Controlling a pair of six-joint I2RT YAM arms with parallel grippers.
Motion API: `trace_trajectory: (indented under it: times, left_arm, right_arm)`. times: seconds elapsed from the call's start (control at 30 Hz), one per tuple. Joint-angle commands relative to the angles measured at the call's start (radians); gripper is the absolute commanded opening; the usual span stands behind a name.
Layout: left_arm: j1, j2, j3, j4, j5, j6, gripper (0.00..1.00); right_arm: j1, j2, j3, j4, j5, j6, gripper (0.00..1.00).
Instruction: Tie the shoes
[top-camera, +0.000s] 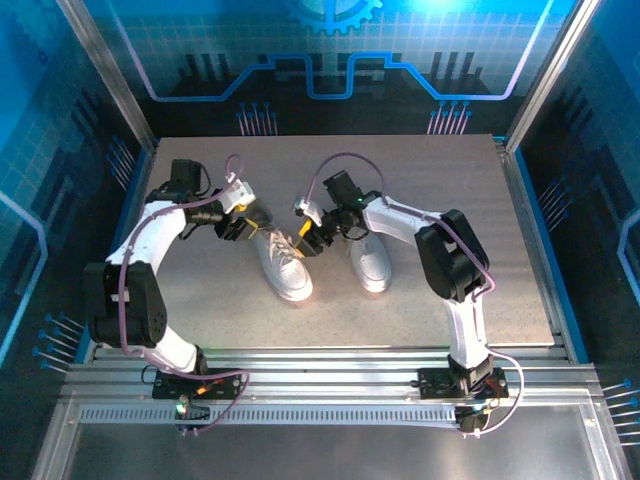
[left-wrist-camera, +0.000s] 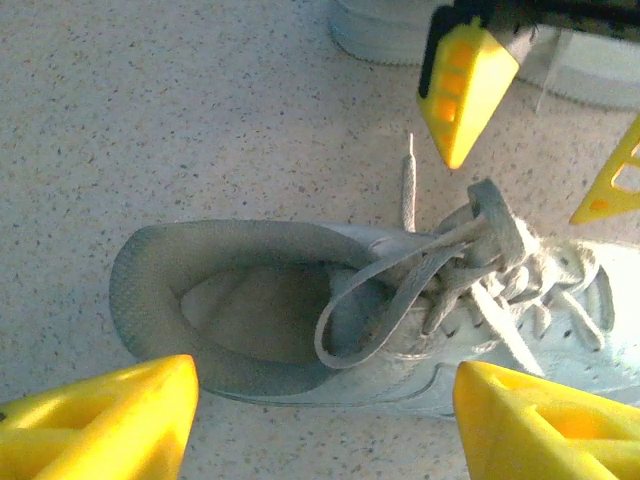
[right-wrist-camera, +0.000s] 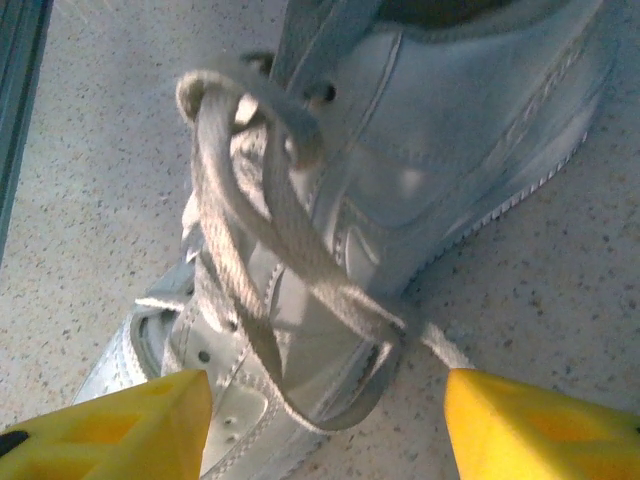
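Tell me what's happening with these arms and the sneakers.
Two robot arms are working on tying a pair of white sneakers on the table. The left gripper and the right gripper both hover over the sneaker nearer the left arm, jaws open, holding nothing. Its laces lie in loose loops over the tongue, with one lace end trailing on the table. There is no finished bow yet. The other sneaker stands beside it, not being handled.

The white sneaker (left-wrist-camera: 590, 345), grey at its inner opening (left-wrist-camera: 240, 310), carries white laces (left-wrist-camera: 400, 285) between the yellow fingers (left-wrist-camera: 100, 415), on a beige worktop (left-wrist-camera: 150, 120) speckled dark.
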Motion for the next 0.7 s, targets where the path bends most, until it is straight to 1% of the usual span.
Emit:
trace_trajectory:
  times: [0.0,0.1,0.4,0.53,0.67]
  left_arm:
    - [0.008,0.027,0.041,-0.036,0.023,0.150,0.71]
    - [0.001,0.051,0.057,-0.049,0.035,0.178,0.72]
    - [-0.048,0.128,0.104,-0.123,0.003,0.248,0.73]
    - [-0.060,0.145,0.105,-0.133,-0.001,0.260,0.68]
    - [-0.067,0.145,0.102,-0.146,-0.014,0.278,0.58]
  right_arm:
    - [0.014,0.042,0.054,-0.030,-0.020,-0.028,0.63]
    - [0.024,0.061,0.081,-0.037,-0.013,-0.035,0.64]
    - [0.054,0.103,0.143,-0.088,0.020,-0.067,0.63]
    - [0.060,0.108,0.151,-0.093,0.035,-0.074,0.56]
    - [0.064,0.101,0.136,-0.075,0.053,-0.075,0.42]
